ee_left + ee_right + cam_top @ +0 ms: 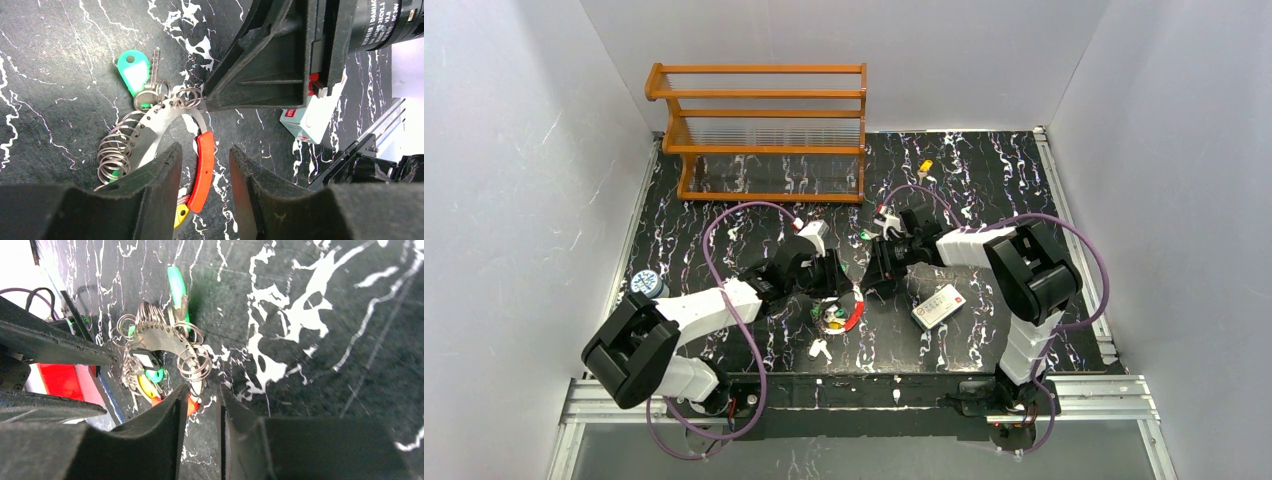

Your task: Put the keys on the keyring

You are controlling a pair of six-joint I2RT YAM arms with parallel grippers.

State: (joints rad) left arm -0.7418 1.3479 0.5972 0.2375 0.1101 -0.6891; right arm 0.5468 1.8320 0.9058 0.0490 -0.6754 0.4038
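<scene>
The keyring (844, 316) lies on the black marble table between both grippers. It is a thin white loop with a red section (204, 167) and several small wire rings. A green-headed key (132, 72) hangs on it, and a yellow head (179, 216) shows under the red part. My left gripper (202, 165) is open, its jaws above the table, behind the red section. My right gripper (199, 397) is narrowly open, with the loop's end (196, 385) between its tips. A loose yellow key (925, 168) lies at the back, and a loose green one (865, 236) lies nearer.
A white box with a red mark (938, 305) lies right of the grippers and shows in the left wrist view (305, 122). A wooden rack (764, 130) stands at the back left. A blue-white round object (646, 284) sits at the left edge. A small white item (819, 349) lies near the front.
</scene>
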